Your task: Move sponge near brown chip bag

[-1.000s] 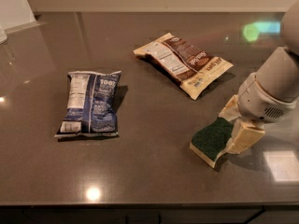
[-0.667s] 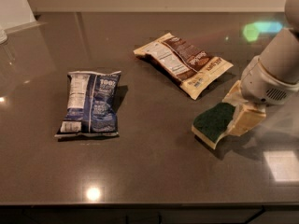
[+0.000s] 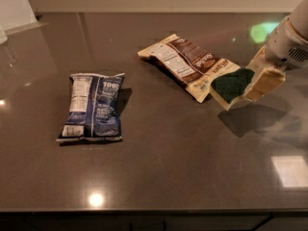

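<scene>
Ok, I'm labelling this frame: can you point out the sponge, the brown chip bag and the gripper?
sponge (image 3: 233,84): camera view, dark green top.
brown chip bag (image 3: 186,63): camera view, dark brown centre.
gripper (image 3: 251,80): camera view, far right, between its fingertips, shut on the sponge.

You get dim, slightly blurred light: lamps glare off the front of the glossy tabletop (image 3: 168,172), and the tool (image 3: 251,80), clamping the sponge (image 3: 232,84) at right, drops a soft shadow beneath.
</scene>
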